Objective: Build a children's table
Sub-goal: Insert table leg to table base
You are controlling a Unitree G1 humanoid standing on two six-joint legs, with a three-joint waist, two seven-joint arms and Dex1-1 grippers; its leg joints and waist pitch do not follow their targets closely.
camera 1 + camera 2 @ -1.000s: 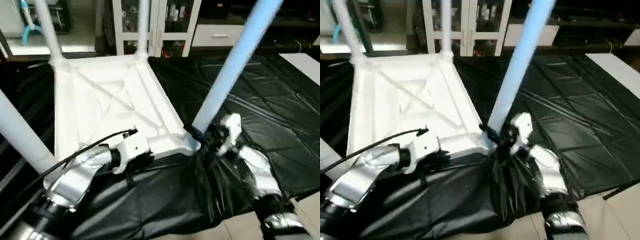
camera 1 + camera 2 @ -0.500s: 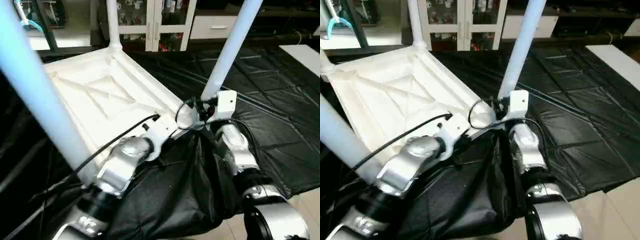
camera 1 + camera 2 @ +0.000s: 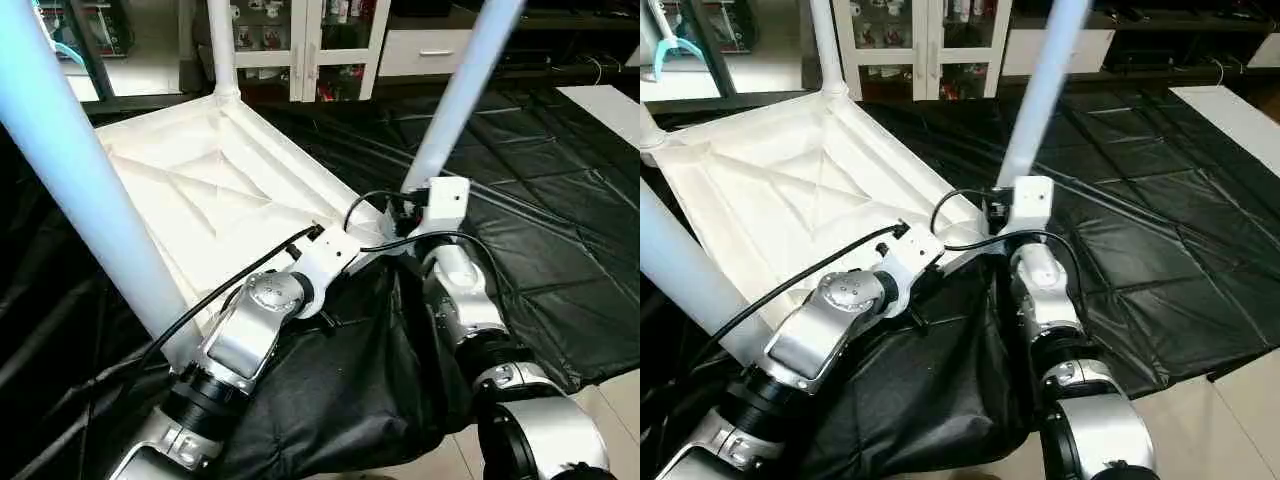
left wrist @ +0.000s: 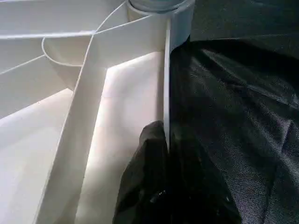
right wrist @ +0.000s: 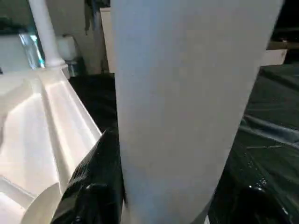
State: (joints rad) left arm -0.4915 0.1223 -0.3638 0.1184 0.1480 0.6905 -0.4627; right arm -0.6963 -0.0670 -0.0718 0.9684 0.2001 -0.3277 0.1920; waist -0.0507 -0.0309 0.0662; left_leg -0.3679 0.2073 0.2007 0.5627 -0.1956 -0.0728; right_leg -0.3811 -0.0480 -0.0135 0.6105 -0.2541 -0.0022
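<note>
On black sheet (image 3: 560, 250), table top (image 3: 200, 200) underside-up, legs (image 3: 455, 100) upright

The room is evenly lit from above, bright enough that the white tabletop (image 3: 200, 200) nearly washes out, its ribs showing only as faint grey shadows. The black sheet (image 3: 560, 240) on the floor catches long streaks of glare along its creases. The nearest leg (image 3: 80, 170) looks bluish and soft. In the right wrist view, a leg (image 5: 187, 107) is a featureless blur; the left wrist view is dim on its dark side.
</note>
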